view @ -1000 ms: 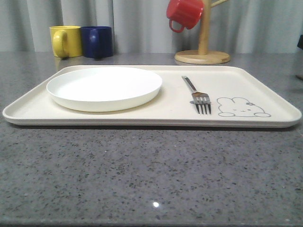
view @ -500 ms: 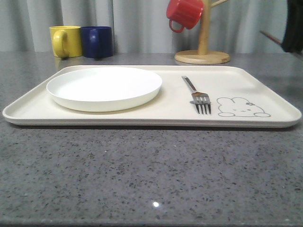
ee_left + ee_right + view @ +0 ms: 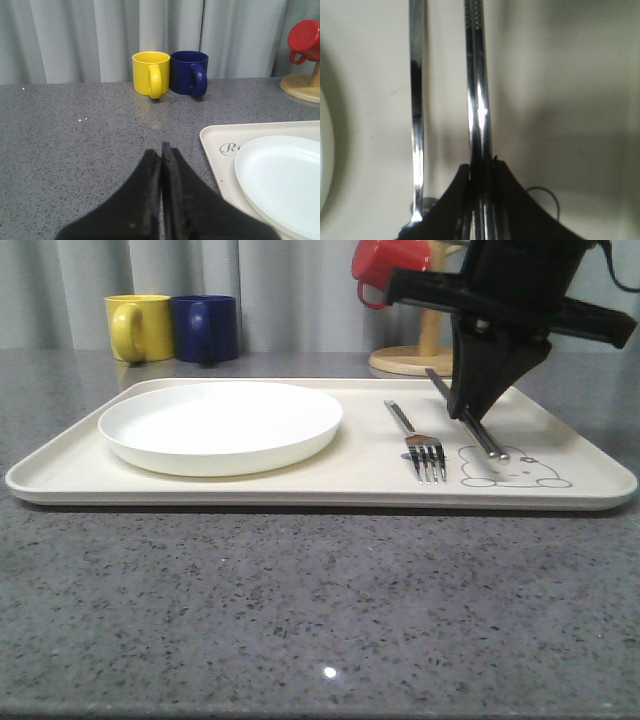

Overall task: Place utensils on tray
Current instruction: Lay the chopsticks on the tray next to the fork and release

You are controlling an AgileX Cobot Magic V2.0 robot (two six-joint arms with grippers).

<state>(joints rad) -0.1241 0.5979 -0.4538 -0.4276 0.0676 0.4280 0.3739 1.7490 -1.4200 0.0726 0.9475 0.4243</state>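
Overhead, right claw pinches chopsticks beside fork — left claw pressed together.

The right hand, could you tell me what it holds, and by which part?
The right hand grips the chopsticks partway along their length, above the tray.

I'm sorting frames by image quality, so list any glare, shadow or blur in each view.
Front view: sharp, a small glare dot on the counter and a thin shadow under the tray. Left wrist view: mugs sharp, left gripper dark and soft up close. Right wrist view: soft overall, bright streaks along the chopsticks and fork, and the right gripper throws a broad shadow over the tray.
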